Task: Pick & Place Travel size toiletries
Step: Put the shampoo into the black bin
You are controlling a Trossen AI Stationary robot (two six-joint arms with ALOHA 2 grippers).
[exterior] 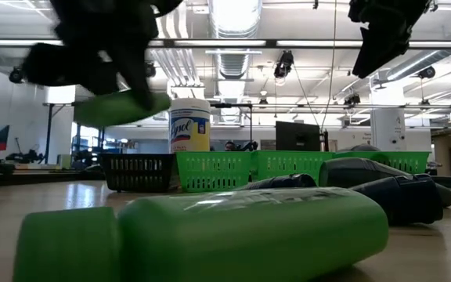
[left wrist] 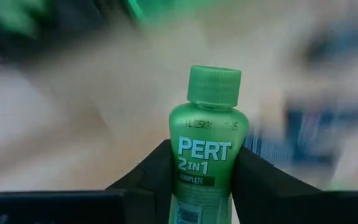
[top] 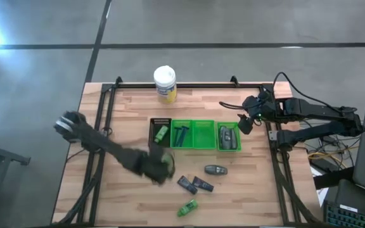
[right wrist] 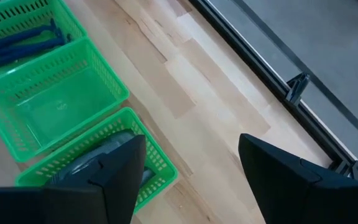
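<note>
I am carrying a green bottle (left wrist: 202, 149) clamped in my left jaws above the bench (top: 132, 196); next I judge it needs lowering into the black bin (top: 160, 132); my right jaws are hanging wide by the green bins (top: 203, 134).

A bright green bottle (left wrist: 205, 149) with white lettering, three green bins (top: 203, 134), one seemingly black bin (top: 160, 128).

**Plastic on pale wood**

The bench (top: 246, 190) is light, smooth wood planking edged by dark metal rails (right wrist: 272, 78). The green bins (right wrist: 61, 102) are glossy plastic lattice. The green bottle (left wrist: 204, 149) is smooth, shiny plastic with a ribbed cap, clamped in the matt black left pincer (left wrist: 201, 186).
</note>
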